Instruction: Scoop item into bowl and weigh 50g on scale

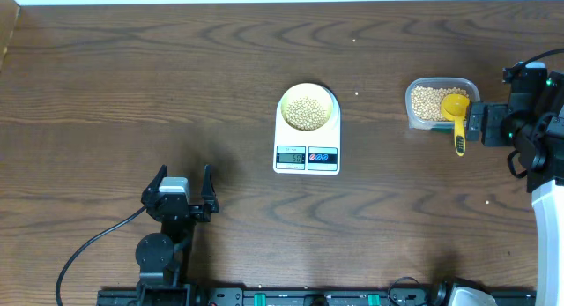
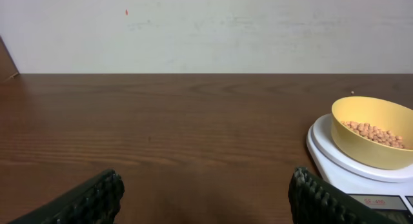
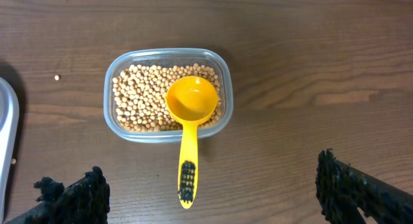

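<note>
The white scale (image 1: 335, 144) sits mid-table with its display lit. On it stands the pale yellow bowl (image 1: 285, 101), holding tan beans (image 1: 307, 112). The left wrist view shows the bowl (image 2: 368, 150), its beans (image 2: 377, 133) and the scale (image 2: 332, 161) at right. More beans (image 3: 142, 98) fill a clear tub (image 3: 110, 117). A yellow scoop (image 3: 189, 111) rests in it, empty, handle over the rim. My right gripper (image 3: 211, 175) is open, apart from the handle (image 3: 187, 179). My left gripper (image 2: 206, 182) is open over bare table, left of the scale.
The tub (image 1: 467, 84) and scoop (image 1: 456, 116) lie right of the scale, with my right gripper (image 1: 476, 123) just beside them. My left gripper (image 1: 185, 175) is near the front left. Loose beans (image 1: 356, 94) (image 3: 57, 77) dot the wood. A wall backs the table.
</note>
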{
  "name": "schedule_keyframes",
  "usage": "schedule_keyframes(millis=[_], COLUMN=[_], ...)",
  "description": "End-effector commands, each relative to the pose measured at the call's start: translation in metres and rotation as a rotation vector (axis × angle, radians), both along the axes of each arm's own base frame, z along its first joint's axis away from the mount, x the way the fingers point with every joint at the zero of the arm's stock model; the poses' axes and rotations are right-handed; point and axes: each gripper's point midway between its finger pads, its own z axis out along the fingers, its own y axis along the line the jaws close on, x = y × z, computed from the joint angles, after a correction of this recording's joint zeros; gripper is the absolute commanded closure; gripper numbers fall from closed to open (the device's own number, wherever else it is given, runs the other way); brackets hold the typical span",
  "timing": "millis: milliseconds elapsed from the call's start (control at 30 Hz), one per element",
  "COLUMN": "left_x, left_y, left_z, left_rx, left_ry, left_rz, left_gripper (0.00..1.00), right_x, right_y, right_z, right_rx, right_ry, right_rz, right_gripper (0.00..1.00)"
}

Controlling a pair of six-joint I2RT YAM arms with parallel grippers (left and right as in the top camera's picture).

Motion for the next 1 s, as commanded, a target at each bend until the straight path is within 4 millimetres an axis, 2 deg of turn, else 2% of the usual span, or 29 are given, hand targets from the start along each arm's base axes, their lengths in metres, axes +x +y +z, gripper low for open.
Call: schedule_keyframes(millis=[0,800,967], left_x=[-0.001,-0.001,-0.001], left_y=[0.000,0.000,0.000], left_z=[-0.015,-0.015,-0.015], left_rx=[0.016,0.016,0.016], left_ry=[0.047,0.047,0.047], left_rz=[-0.007,-0.007,-0.007], left_gripper=[0.16,0.16,0.16], right_x=[0.000,0.000,-0.004], right_y=[-0.001,0.000,0.001], right_z=[0.001,0.001,0.011], right_rx=[-0.003,-0.003,-0.011], right_ry=[-0.001,-0.001,-0.033], right_rz=[0.004,0.005,0.005], right_gripper=[0.01,0.01,0.01])
